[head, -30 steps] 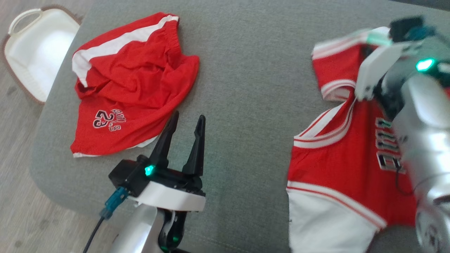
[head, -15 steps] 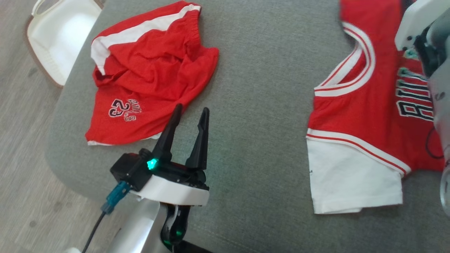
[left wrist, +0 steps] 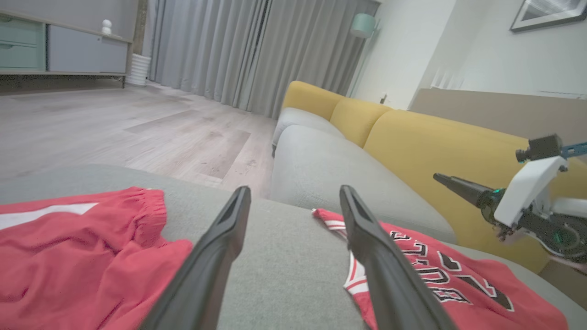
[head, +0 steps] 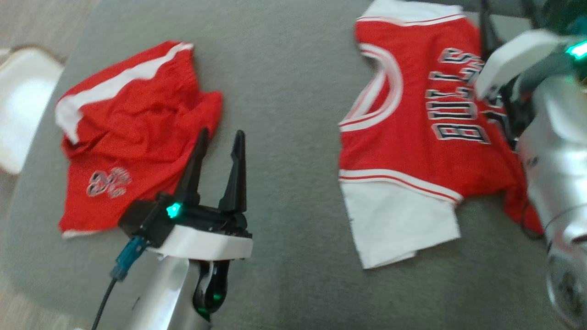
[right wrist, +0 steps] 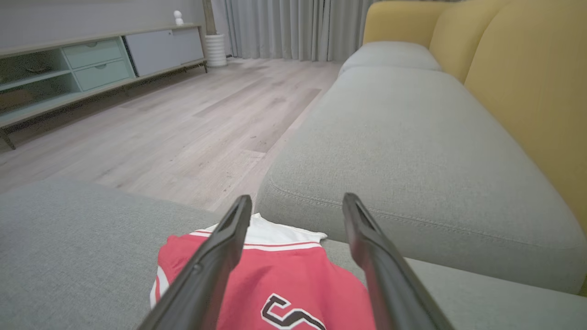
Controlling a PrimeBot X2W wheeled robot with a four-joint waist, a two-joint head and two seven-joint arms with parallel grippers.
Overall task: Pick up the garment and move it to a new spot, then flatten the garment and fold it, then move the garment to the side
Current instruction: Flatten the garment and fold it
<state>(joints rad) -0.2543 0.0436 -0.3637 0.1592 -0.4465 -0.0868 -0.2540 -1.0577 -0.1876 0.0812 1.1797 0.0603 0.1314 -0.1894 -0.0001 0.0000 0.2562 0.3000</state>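
The garment, a red jersey [head: 412, 137] with white sleeves and black lettering, lies spread on the grey cushion [head: 289, 91], right of centre. My right gripper [right wrist: 296, 201] is open just above the jersey's [right wrist: 275, 284] upper part, with nothing between its fingers. One of its fingers [left wrist: 458, 187] shows raised over the jersey [left wrist: 458, 288] in the left wrist view. My left gripper [head: 220, 135] is open and empty over bare cushion, between the jersey and a pair of red shorts [head: 133, 133]. The left gripper [left wrist: 293, 192] points across the cushion.
The crumpled red shorts [left wrist: 78, 256] with a white stripe lie at the cushion's left. A white basket [head: 23, 105] stands on the wooden floor beyond the left edge. A yellow sofa back [left wrist: 412, 137] and a grey seat [right wrist: 403, 137] lie ahead.
My right gripper has opened and let go of the jersey, which now lies flatter on the cushion. The head camera has shifted. My left gripper stays open in place.
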